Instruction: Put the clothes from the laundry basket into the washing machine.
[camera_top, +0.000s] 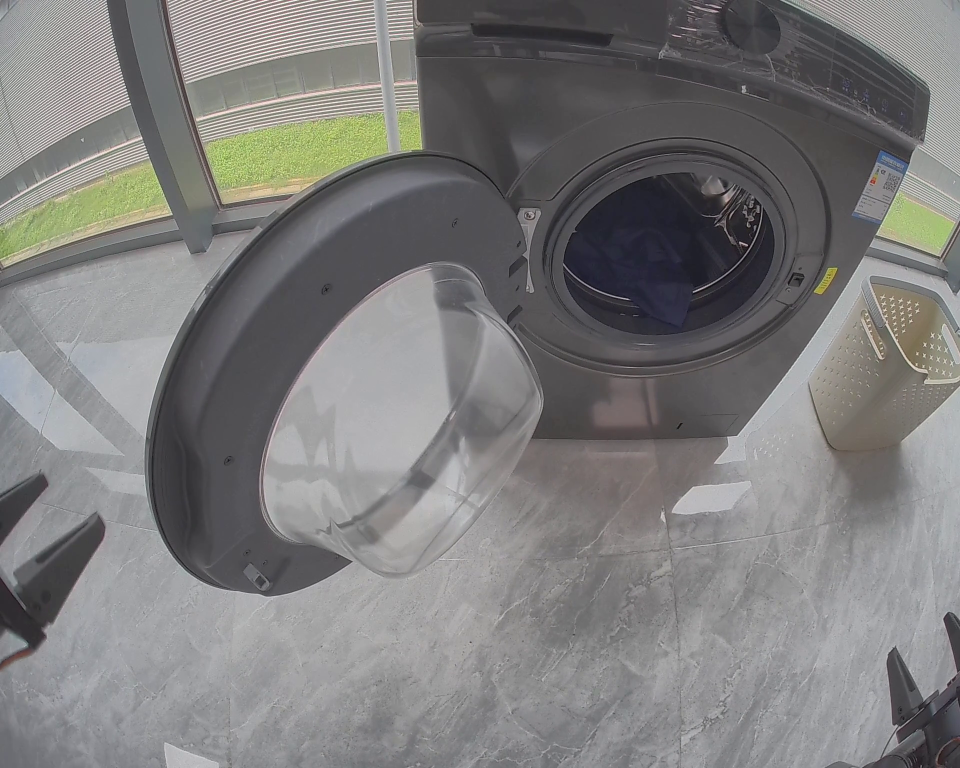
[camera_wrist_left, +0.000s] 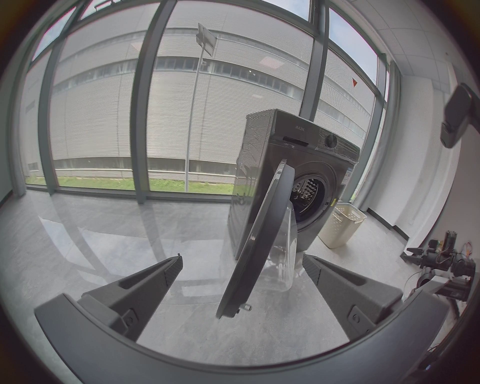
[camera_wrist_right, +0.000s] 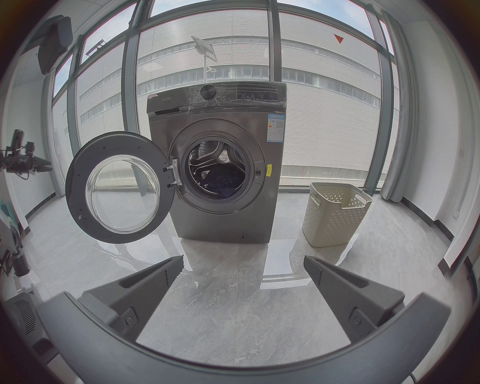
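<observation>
Left gripper (camera_wrist_left: 242, 261): low at the left, above the floor, its two dark wedge-shaped fingers spread wide with nothing between them. Floor (camera_top: 560, 620): glossy grey stone-look tiles with pale veining, reflecting the window light. Door (camera_top: 290, 330): round, swung fully open to the left of the drum mouth on its hinge, with a matte dark grey rim and a clear, deep, bowl-shaped pane (camera_top: 400, 420) bulging from its inner face. Washing machine (camera_top: 480, 110): boxy front-loader in smooth dark grey metal-look finish, with a round dial on the top panel and a clear film over the control strip. Drum (camera_top: 735, 215): shiny perforated steel, ringed by a grey seal. Clothes (camera_top: 640, 265): a soft, crumpled dark blue fabric lying inside the drum, low in the opening. Laundry basket (camera_top: 870, 390): cream plastic, rectangular and tapering toward its base, walls pierced with small holes, standing upright on the floor just right of the machine and apart from it. Right gripper (camera_wrist_right: 243, 260): low at the right, well apart from the basket, fingers likewise spread wide, gripping nothing.
</observation>
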